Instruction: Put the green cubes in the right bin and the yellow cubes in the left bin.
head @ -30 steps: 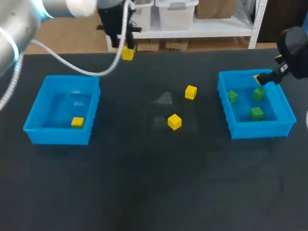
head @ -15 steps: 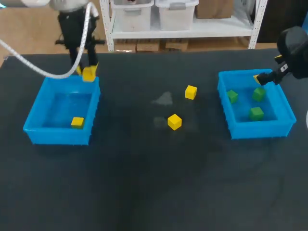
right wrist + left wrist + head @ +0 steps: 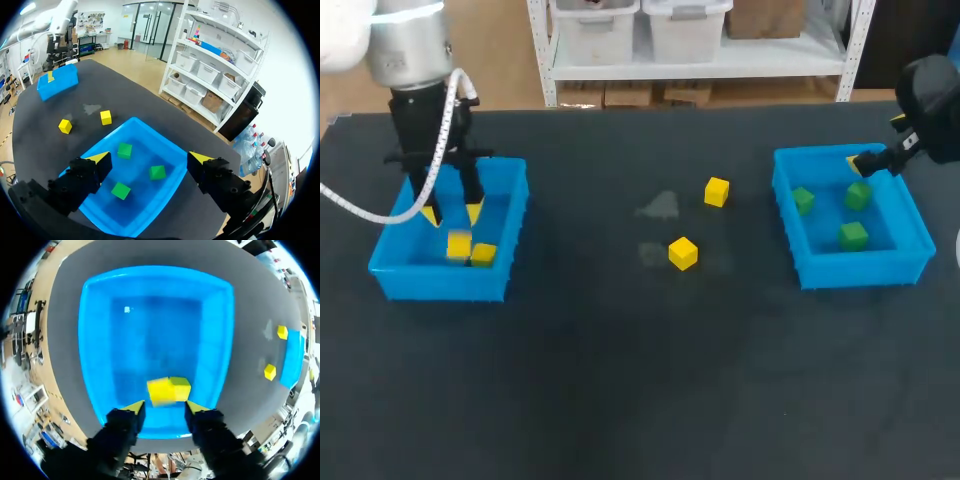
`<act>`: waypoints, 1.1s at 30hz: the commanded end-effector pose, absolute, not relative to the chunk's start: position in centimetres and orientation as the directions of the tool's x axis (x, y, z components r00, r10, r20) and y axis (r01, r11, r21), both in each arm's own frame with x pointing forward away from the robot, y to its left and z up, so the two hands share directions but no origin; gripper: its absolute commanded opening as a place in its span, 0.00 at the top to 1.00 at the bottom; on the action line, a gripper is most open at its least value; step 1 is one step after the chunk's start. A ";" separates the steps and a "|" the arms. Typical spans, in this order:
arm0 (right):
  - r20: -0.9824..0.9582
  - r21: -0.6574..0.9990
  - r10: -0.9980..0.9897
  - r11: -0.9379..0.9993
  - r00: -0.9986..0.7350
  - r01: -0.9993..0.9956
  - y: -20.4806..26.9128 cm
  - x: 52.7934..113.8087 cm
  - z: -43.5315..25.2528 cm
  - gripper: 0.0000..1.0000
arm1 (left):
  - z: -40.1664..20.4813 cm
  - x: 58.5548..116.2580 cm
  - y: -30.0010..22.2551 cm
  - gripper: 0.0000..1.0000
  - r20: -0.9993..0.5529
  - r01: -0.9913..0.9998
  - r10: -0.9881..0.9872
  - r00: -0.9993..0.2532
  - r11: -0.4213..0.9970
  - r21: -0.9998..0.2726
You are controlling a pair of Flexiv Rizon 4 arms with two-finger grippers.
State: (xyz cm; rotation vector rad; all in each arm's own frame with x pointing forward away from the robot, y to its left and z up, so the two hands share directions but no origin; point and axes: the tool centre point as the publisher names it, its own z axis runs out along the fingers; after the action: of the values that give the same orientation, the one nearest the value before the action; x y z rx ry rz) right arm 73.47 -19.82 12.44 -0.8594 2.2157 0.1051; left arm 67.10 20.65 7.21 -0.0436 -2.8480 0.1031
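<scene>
left bin (image 3: pixel 515 172): stands at the left edge of the table (image 3: pixel 620 380); it holds two yellow cubes now, where it held one a second ago.
left gripper (image 3: pixel 450 212): has come from the table's far edge to over this bin; its fingers are spread and grasp nothing.
dropped cube (image 3: pixel 459 245): has left the fingers and sits below them by the bin's near wall, touching or just beside the first cube (image 3: pixel 483 254). Whether it has settled cannot be told.
loose cubes: a far yellow cube (image 3: pixel 716 191) and a near yellow cube (image 3: pixel 682 253) sit around the table's middle, unmoved; judged the only ones left to fetch.
right bin (image 3: pixel 820 270): stands at the right edge and holds three green cubes (image 3: pixel 803 200) (image 3: pixel 858 195) (image 3: pixel 853 236), unchanged. No green cube shows on the table, so that half looks done.
right gripper (image 3: pixel 865 163): hangs over this bin's far right corner, unmoved, spread and empty.
</scene>
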 end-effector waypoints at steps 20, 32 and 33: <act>-0.671 -0.178 -0.549 0.772 -0.499 -0.610 -19.8 73.4 12.5 0.00 | 10.7 69.5 1.1 0.00 -0.339 0.582 0.515 -0.788 0.802 -0.136; -0.671 -0.178 -0.549 0.772 -0.499 -0.610 -19.8 73.4 12.5 0.00 | 7.6 65.6 -5.2 0.00 -0.264 0.749 0.702 -0.661 0.640 -0.172; -0.671 -0.178 -0.549 0.772 -0.499 -0.610 -19.8 73.4 12.5 0.00 | 7.2 65.4 -5.5 0.00 -0.259 0.753 0.708 -0.657 0.635 -0.174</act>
State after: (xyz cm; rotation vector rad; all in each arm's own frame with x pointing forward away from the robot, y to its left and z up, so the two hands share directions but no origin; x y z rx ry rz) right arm 73.47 -19.82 12.44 -0.8594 2.2157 0.1051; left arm 64.80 -4.25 7.93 -1.3455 -3.0208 0.4716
